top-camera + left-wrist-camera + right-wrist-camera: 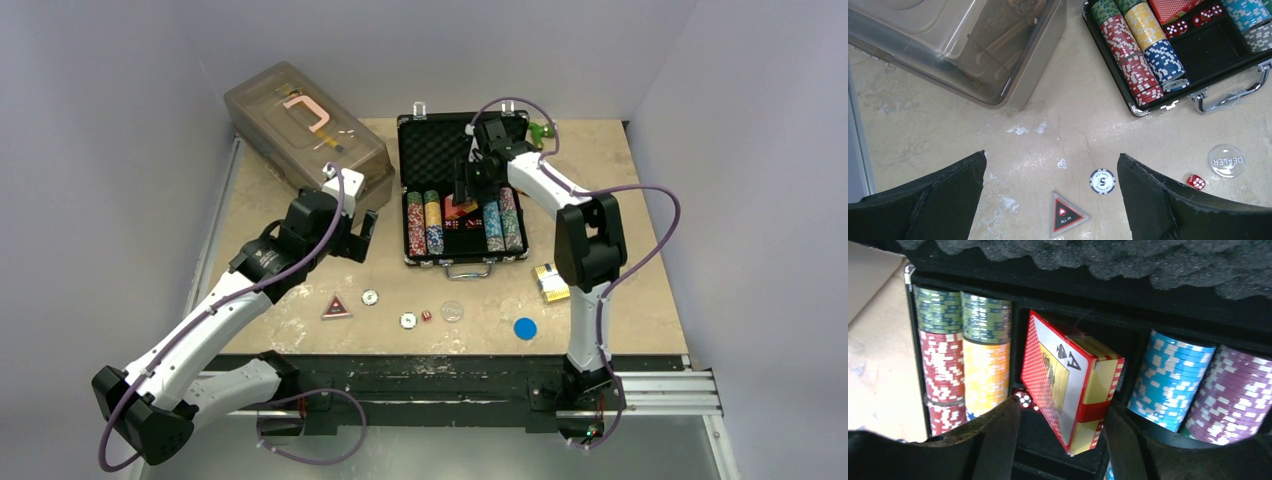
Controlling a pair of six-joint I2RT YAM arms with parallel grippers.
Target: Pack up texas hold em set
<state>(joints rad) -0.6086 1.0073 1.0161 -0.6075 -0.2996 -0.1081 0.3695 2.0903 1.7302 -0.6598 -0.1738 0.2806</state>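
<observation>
The small black briefcase [405, 190] lies open at the table's middle back, with rows of poker chips [425, 222] inside. My right gripper [465, 188] hangs over its middle compartment. In the right wrist view its jaws [1062, 405] stand open around a red-and-gold card deck [1068, 385] that leans tilted in the compartment, with a gap at the left finger. A red die [1024, 399] lies below. My left gripper [360, 235] is open and empty left of the case, above a white chip [1102, 181] and the triangular ALL IN marker [1065, 215].
Loose on the table in front: a second card deck [548, 282], a blue disc [525, 328], the clear DEALER button [1226, 160], a red die [1196, 182], another chip [408, 321]. The large translucent plastic box [305, 130] stands back left, close to my left arm.
</observation>
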